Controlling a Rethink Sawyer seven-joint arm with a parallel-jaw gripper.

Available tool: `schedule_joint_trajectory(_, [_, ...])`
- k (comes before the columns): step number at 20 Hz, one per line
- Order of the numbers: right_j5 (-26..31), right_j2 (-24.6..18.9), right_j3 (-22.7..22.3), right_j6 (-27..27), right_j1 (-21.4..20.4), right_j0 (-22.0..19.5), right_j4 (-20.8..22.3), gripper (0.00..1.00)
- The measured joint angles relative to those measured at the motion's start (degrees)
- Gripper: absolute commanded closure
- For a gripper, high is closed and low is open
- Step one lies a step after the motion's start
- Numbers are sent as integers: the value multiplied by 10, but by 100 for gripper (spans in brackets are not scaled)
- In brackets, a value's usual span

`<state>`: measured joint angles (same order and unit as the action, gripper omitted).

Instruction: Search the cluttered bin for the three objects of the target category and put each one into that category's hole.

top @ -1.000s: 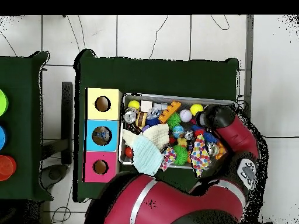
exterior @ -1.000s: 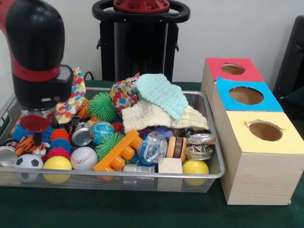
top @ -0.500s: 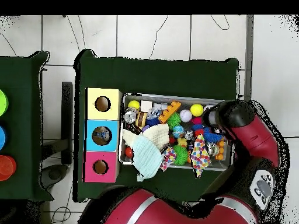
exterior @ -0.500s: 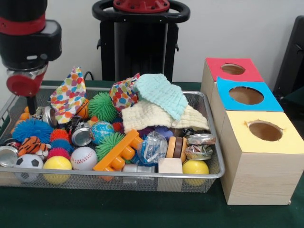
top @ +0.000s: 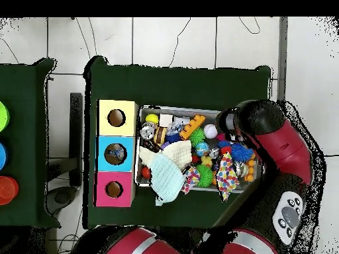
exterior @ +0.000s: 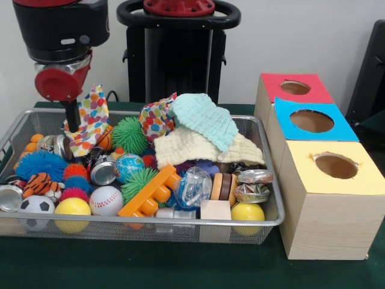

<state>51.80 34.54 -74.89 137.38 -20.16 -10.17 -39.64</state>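
The wire mesh bin (exterior: 150,223) is packed with clutter. Along its front lie a soccer ball (exterior: 35,208), a yellow ball (exterior: 72,207) and a baseball (exterior: 106,200). A globe ball (exterior: 129,165) and an orange block (exterior: 150,189) sit farther in. A mint cloth (exterior: 204,120) lies over a cream cloth (exterior: 192,147). My gripper (exterior: 72,123) hangs above the bin's left end, just in front of a polka-dot cloth (exterior: 90,123), with nothing seen in it. In the overhead view the arm's end (top: 255,122) covers the gripper over the bin (top: 198,111).
Three wooden boxes stand right of the bin, each with a round hole: red (exterior: 295,88), blue (exterior: 311,121) and yellow (exterior: 335,167). Green spiky balls (exterior: 129,134), a blue spiky ball (exterior: 39,164), tins (exterior: 103,171) and a wooden block (exterior: 215,211) crowd the bin.
The arm has risen out of the bin's left end and shifted a little right in the front view. The blue spiky ball it partly hid now shows better.
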Motion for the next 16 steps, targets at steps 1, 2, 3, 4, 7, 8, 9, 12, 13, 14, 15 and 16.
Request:
schedule_joint_trajectory(1, [0, 0, 10, 21, 4, 4, -4, 100])
schedule_joint_trajectory(2, [0, 0, 15, 30, 7, 5, -5, 100])
schedule_joint_trajectory(3, [0, 0, 20, 37, 10, 6, -5, 100])
schedule_joint_trajectory(4, [0, 0, 25, 44, 13, 6, -5, 100])
schedule_joint_trajectory(7, [-1, 0, 45, 70, 30, 6, -5, 100])
schedule_joint_trajectory(8, [-1, 0, 50, 75, 36, 7, -5, 100])
schedule_joint_trajectory(9, [-2, 0, 56, 79, 41, 6, -5, 100])
schedule_joint_trajectory(12, [-11, 0, 73, 91, 67, 8, -5, 100])
schedule_joint_trajectory(13, [-14, 0, 78, 96, 75, 10, -5, 100])
schedule_joint_trajectory(14, [-17, 0, 82, 100, 84, 13, -6, 100])
schedule_joint_trajectory(15, [-20, 0, 89, 110, 98, 20, -7, 100])
schedule_joint_trajectory(16, [-20, 0, 90, 112, 101, 22, -7, 100])
